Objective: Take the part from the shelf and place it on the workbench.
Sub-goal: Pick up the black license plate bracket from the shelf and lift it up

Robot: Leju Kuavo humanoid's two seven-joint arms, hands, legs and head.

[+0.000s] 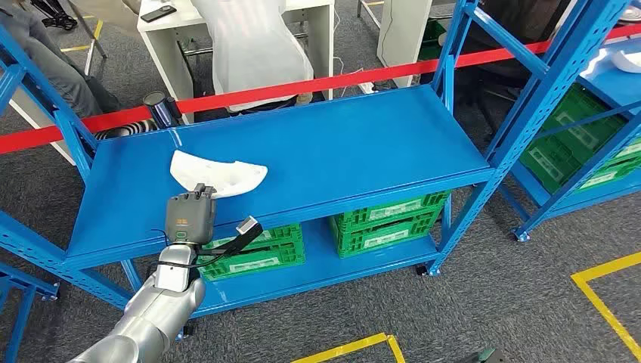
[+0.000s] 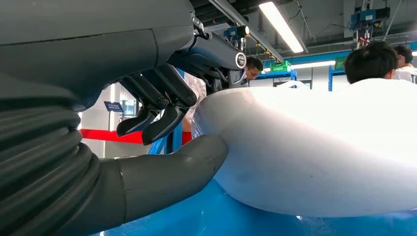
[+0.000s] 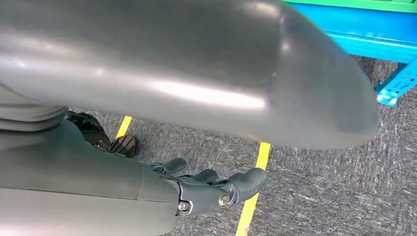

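Observation:
The white curved part point(image 1: 219, 174) lies on the top board of the blue shelf point(image 1: 340, 144), towards its left front. My left hand point(image 1: 190, 215) reaches up to the part's near edge. In the left wrist view the part point(image 2: 314, 147) rests on the blue board. The thick thumb point(image 2: 167, 167) touches its lower edge, and the foremost dark fingers point(image 2: 162, 105) reach the rim opposite the thumb, while the other two hang beside the part. My right hand point(image 3: 211, 189) hangs over the grey floor with its fingers loosely bent, holding nothing.
Green crates point(image 1: 253, 249) point(image 1: 389, 219) sit on the lower shelf board. A red tape point(image 1: 302, 87) runs behind the shelf, with a white desk and people beyond. A second blue rack point(image 1: 605, 83) stands at the right. Yellow lines point(image 1: 605, 302) mark the floor.

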